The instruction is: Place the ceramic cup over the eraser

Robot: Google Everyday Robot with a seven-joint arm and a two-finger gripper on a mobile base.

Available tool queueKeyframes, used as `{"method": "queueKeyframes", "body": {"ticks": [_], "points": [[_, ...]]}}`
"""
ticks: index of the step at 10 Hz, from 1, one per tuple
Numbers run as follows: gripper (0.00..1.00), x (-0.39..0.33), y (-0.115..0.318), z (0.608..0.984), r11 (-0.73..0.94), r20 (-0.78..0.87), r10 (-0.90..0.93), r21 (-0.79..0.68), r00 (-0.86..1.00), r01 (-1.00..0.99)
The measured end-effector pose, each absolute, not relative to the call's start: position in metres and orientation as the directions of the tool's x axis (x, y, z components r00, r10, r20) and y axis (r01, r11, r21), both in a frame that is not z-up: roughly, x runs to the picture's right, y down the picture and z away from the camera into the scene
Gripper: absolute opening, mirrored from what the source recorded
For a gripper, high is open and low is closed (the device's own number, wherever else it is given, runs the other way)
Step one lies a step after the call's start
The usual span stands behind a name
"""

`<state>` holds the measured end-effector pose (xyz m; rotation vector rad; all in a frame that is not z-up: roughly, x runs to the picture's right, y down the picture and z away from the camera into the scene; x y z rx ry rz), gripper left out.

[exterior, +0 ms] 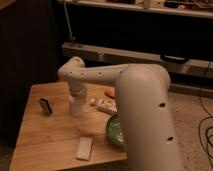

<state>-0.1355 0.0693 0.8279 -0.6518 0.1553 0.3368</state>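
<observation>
Ceramic cup (75, 107): small, white, upright on the wooden table (45, 137), about mid-table and toward the far side. The gripper (76, 98) hangs straight down from the wrist directly above the cup and meets its top. Both are pale and their outlines merge, so whether the gripper is spread or clamped on the cup cannot be told.

Just right of the cup lie a small white lump (93, 101) and a pale packet (106, 106). An orange-red item (110, 92) lies beyond them, partly cut off by the arm (145, 115). To the left, well apart from the cup, a dark block (45, 106) stands near the table edge. Toward the near edge lies a flat white slab (84, 148). A green bowl (114, 131) at near right is largely hidden behind the arm (only its left rim shows). Which of these items is the eraser cannot be made out.
</observation>
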Motion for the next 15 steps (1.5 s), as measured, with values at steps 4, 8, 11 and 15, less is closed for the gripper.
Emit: {"method": "queueKeyframes", "body": {"ticks": [4, 8, 11, 15], "points": [[0.6, -0.14, 0.069, 0.823, 0.782, -0.235, 0.245, -0.525, 0.941, -0.335], [0.8, -0.141, 0.062, 0.819, 0.791, -0.241, 0.234, -0.517, 0.942, -0.328], [0.8, -0.134, 0.051, 0.819, 0.77, -0.24, 0.254, -0.537, 0.937, -0.346], [0.8, -0.112, 0.039, 0.814, 0.746, -0.001, 0.405, -0.577, 0.914, -0.331]]}}
